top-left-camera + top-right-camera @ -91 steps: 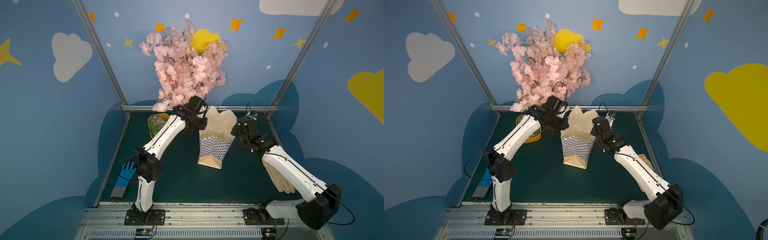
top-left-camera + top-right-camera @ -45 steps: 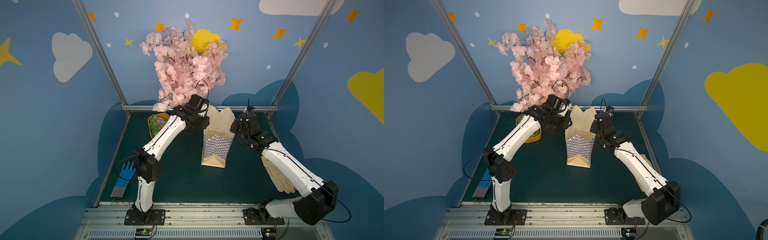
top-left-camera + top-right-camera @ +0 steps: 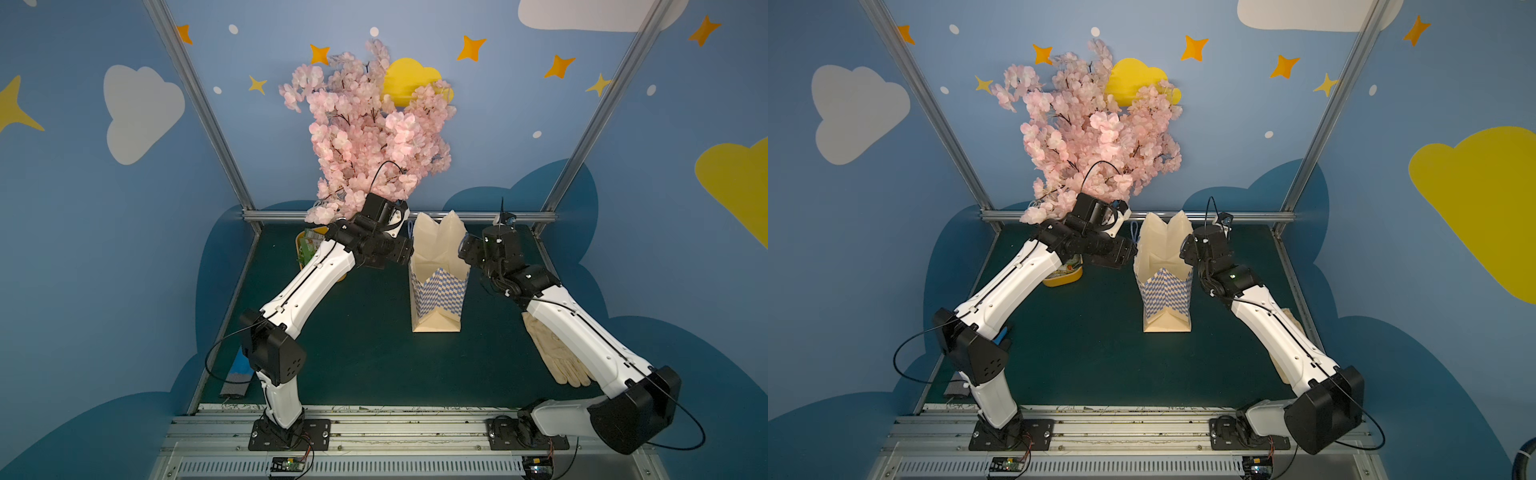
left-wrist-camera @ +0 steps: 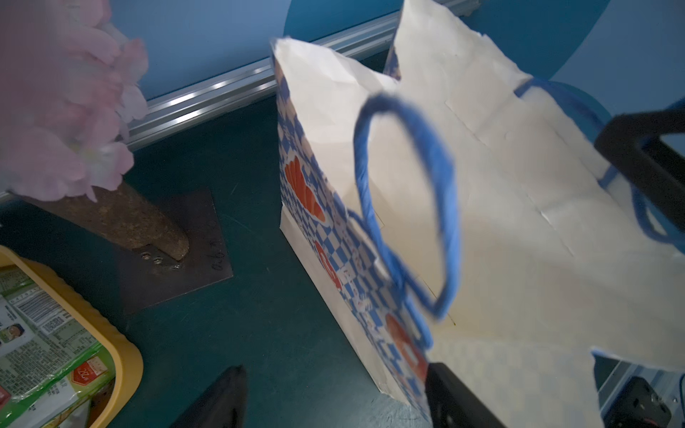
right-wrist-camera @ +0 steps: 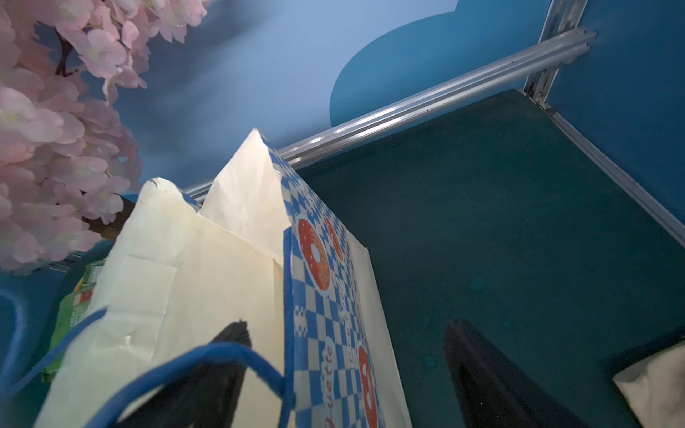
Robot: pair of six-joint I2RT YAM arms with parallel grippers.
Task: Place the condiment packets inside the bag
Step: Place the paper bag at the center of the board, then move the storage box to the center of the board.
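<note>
The bag (image 3: 437, 286) (image 3: 1165, 286) stands upright mid-table with its mouth spread. My left gripper (image 3: 406, 252) (image 4: 333, 400) is open at its left rim, one finger (image 4: 457, 398) over the bag wall and the other outside. My right gripper (image 3: 466, 248) (image 5: 352, 370) is open at the right rim, one finger (image 5: 226, 355) inside and the other finger (image 5: 482, 370) outside. A blue cord handle (image 4: 407, 207) hangs free. The condiment packets (image 3: 309, 248) (image 4: 40, 352) lie heaped in the yellow tray (image 3: 1061, 280), left of the bag.
A pink blossom tree (image 3: 370, 133) rises at the back, its trunk on a metal base plate (image 4: 174, 255) between tray and bag. A beige glove (image 3: 557, 357) lies under the right arm. A blue glove (image 3: 239, 365) lies at the front left. Metal frame rails edge the mat.
Both grippers have opened and let go of the bag's rim. The bag, tilted before, now stands upright a little further right. The left handle still swings.
</note>
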